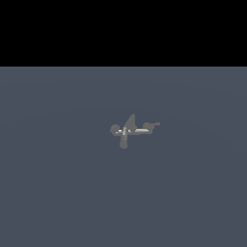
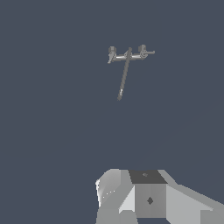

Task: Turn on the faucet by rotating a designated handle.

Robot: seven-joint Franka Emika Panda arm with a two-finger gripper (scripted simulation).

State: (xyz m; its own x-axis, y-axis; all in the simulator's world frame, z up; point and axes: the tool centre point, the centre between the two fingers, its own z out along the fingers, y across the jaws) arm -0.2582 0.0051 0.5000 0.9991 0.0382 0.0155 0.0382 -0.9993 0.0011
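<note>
Wrist view shows the faucet [image 2: 127, 55] well apart from the gripper [image 2: 131, 197], whose opening I cannot tell, the handle [image 2: 124, 76] pointing toward six o'clock.

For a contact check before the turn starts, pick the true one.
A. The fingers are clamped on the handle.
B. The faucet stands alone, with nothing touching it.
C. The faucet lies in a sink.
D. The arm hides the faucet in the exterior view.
B: the faucet sits alone on bare floor in the exterior view, and in the wrist view its handle lies far from the gripper body.
</note>
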